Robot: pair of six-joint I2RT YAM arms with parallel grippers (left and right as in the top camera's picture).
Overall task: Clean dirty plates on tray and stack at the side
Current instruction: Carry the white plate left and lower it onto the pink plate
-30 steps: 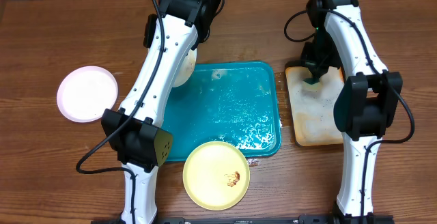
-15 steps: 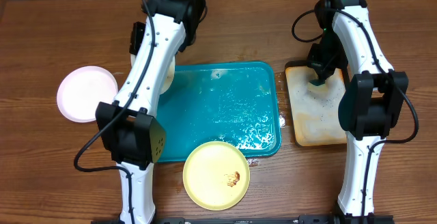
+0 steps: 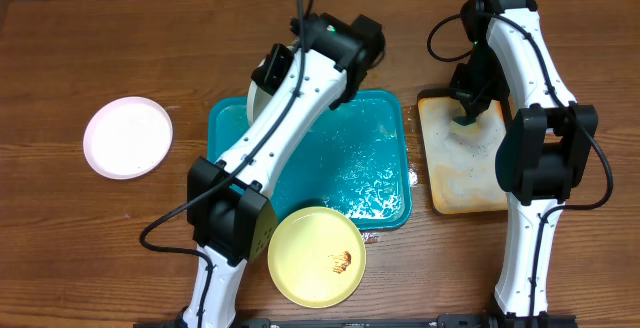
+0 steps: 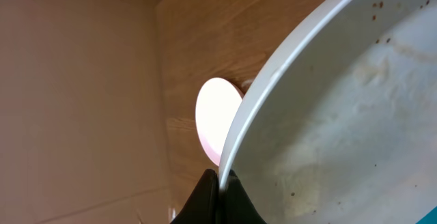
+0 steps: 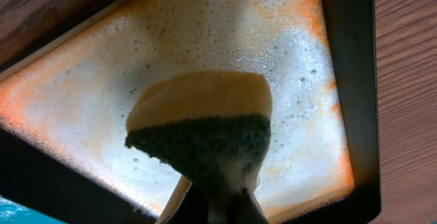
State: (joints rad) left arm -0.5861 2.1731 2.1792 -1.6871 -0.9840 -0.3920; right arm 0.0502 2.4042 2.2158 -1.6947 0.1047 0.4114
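My left gripper (image 3: 268, 80) is shut on the rim of a white plate (image 3: 254, 104) and holds it tilted on edge over the back left corner of the teal tray (image 3: 345, 158). In the left wrist view the plate (image 4: 341, 115) has fine specks, and the fingers (image 4: 222, 183) pinch its rim. A pale pink plate (image 3: 127, 137) lies on the table to the left. A pale yellow plate (image 3: 316, 256) with a brown smear lies in front of the tray. My right gripper (image 5: 218, 197) is shut on a yellow-and-green sponge (image 5: 205, 125).
The sponge hangs just over the foamy, black-rimmed tan tray (image 3: 465, 173), right of the teal tray. The teal tray is wet and soapy. Cardboard stands beyond the table's far left.
My left arm has swung the white plate a little rightward, at the back left corner of the teal tray. The right arm has hardly moved.
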